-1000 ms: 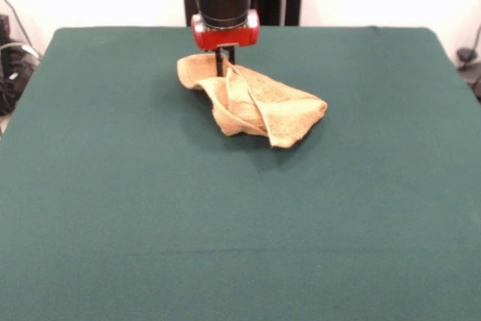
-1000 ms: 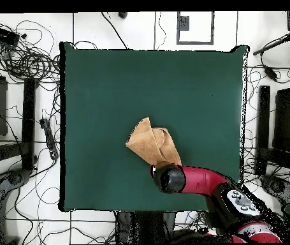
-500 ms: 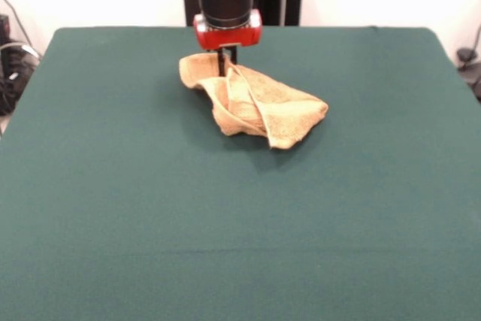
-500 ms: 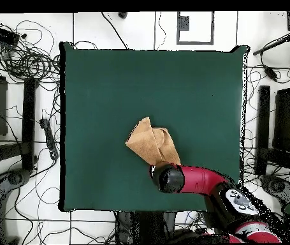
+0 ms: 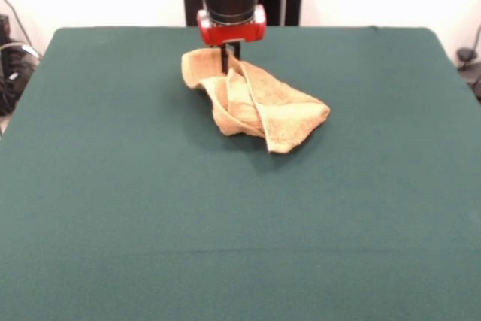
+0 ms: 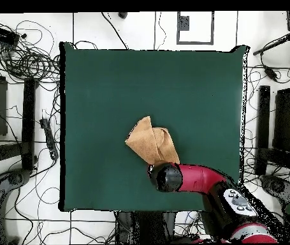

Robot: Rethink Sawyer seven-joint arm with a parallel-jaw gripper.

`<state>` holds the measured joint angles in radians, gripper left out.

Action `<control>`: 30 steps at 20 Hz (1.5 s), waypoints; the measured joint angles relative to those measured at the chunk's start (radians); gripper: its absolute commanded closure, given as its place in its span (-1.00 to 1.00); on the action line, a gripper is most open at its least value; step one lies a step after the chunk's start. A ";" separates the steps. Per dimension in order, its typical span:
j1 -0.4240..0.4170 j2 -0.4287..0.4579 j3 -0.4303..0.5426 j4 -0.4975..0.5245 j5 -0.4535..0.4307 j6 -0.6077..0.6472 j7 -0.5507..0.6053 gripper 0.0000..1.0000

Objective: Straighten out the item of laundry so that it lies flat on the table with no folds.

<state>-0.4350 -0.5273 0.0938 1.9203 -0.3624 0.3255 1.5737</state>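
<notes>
Lying crumpled on the far half of the table, somewhat off its middle, the towel is seen as a golden-tan mound of nubbly terry cloth. Several thick folds are stacked in it: a raised ridge runs diagonally down its centre, a rounded lobe curls at the back left in the front view, and a blunt corner juts to the right. From overhead the towel is reduced to a compact, roughly triangular patch with one pointed tip. The table is covered in smooth, matte dark green cloth, with only a faint crease line across its near part.

The gripper is lowered onto the rear edge of the towel beneath the red collar of the arm. Its dark fingers appear to be pinched on a fold of the cloth, though the contact is partly hidden by the fabric.

Compared with a second ago, the arm has been shifted slightly rightward in the front view, and the held edge has been drawn along with it; the folds are otherwise unchanged.
</notes>
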 measured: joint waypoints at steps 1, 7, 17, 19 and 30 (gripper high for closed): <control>0.004 -0.014 0.000 0.002 0.003 0.010 0.000 1.00; 0.013 -0.089 0.000 0.018 0.019 0.030 0.000 1.00; 0.014 -0.239 0.001 0.051 0.101 0.122 0.000 1.00; 0.014 -0.260 0.001 0.053 0.108 0.139 0.000 1.00; 0.020 -0.417 0.023 0.080 0.128 0.261 0.000 1.00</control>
<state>-0.4145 -0.9442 0.1165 1.9999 -0.2342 0.5861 1.5737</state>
